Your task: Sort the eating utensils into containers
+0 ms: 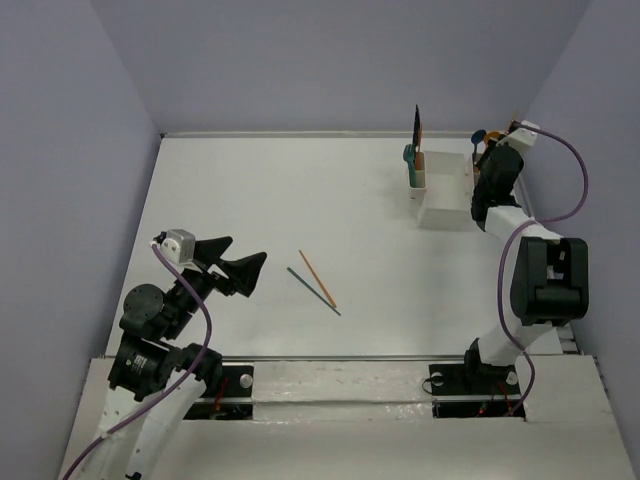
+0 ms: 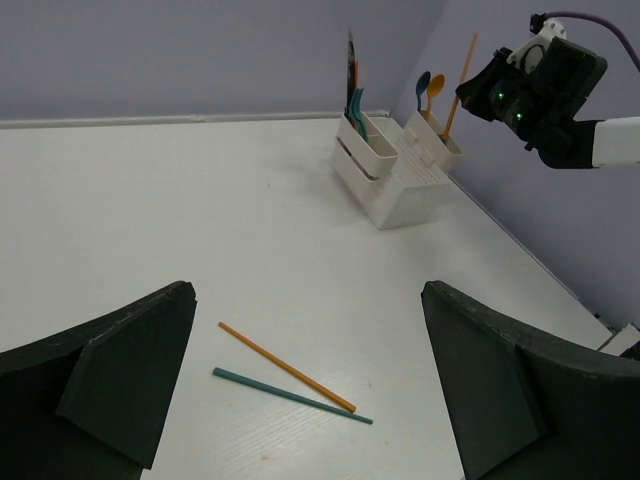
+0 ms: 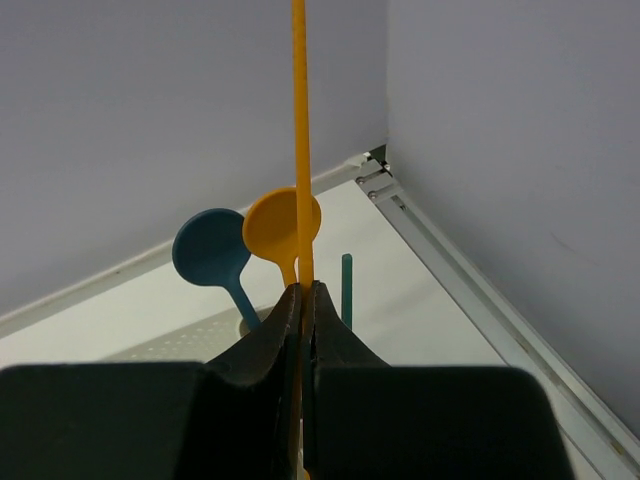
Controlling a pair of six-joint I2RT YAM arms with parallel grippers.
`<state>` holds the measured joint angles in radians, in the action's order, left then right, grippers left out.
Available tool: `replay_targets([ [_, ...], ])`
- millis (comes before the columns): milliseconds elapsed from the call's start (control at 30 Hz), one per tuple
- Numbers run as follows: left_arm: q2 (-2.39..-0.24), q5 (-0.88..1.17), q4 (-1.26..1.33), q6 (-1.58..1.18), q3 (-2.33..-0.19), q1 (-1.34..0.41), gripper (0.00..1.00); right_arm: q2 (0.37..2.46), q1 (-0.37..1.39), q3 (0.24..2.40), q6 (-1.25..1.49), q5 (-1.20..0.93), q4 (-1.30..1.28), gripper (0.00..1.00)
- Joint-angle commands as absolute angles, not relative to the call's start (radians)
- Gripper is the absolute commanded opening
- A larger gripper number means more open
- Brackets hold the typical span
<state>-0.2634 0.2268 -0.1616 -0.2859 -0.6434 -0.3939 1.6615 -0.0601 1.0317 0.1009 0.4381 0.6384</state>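
Observation:
An orange chopstick (image 1: 317, 276) and a dark teal chopstick (image 1: 312, 290) lie in a narrow V on the table, also in the left wrist view (image 2: 286, 380) (image 2: 290, 395). My left gripper (image 1: 243, 268) is open just left of them, above the table. The white caddy (image 1: 445, 190) stands at the far right. Its left cups hold a teal fork (image 1: 409, 155) and a dark knife (image 1: 417, 125). My right gripper (image 3: 301, 292) is shut on an upright orange chopstick (image 3: 299, 120) over the caddy's right end, where a blue spoon (image 3: 212, 255), an orange spoon (image 3: 275, 225) and a teal chopstick (image 3: 346, 288) stand.
Purple-grey walls close the table at the back and both sides. A metal rail (image 3: 470, 290) runs along the table's right edge close to the caddy. The arm bases sit on the near rail (image 1: 340, 385).

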Motion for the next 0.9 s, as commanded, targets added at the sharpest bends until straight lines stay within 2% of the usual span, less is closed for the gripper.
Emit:
replay_targets([
  [0, -0.268, 0.222, -0.118, -0.278, -0.646, -0.4, 0.99, 1.655, -0.069, 1.02, 0.109, 0.454, 0.722, 0.0],
  [233, -0.258, 0.219, -0.12, -0.278, -0.646, -0.4, 0.99, 1.652, -0.069, 0.96, 0.118, 0.463, 0.739, 0.0],
  [333, -0.258, 0.221, -0.118, -0.276, -0.646, -0.4, 0.99, 1.646, -0.069, 0.951, 0.118, 0.469, 0.726, 0.03],
  [400, -0.258, 0.221, -0.12, -0.276, -0.644, -0.4, 0.99, 1.638, -0.069, 0.95, 0.127, 0.463, 0.716, 0.08],
  [433, -0.258, 0.221, -0.118, -0.276, -0.644, -0.4, 0.99, 1.635, -0.069, 0.953, 0.132, 0.457, 0.707, 0.12],
  [467, -0.256, 0.221, -0.118, -0.276, -0.646, -0.4, 0.99, 1.635, -0.069, 0.965, 0.136, 0.451, 0.683, 0.25],
  [567, -0.256, 0.221, -0.118, -0.276, -0.644, -0.4, 0.99, 1.631, -0.069, 0.992, 0.132, 0.433, 0.641, 0.43],
  [667, -0.25, 0.224, -0.118, -0.279, -0.644, -0.4, 0.99, 1.611, -0.049, 1.019, 0.127, 0.445, 0.585, 0.69],
  [733, -0.239, 0.219, -0.12, -0.278, -0.646, -0.4, 0.99, 1.582, -0.049, 1.047, 0.153, 0.448, 0.516, 0.78],
  [867, -0.242, 0.21, -0.118, -0.275, -0.649, -0.4, 0.99, 1.508, -0.029, 1.089, 0.225, 0.434, 0.369, 0.91],
])
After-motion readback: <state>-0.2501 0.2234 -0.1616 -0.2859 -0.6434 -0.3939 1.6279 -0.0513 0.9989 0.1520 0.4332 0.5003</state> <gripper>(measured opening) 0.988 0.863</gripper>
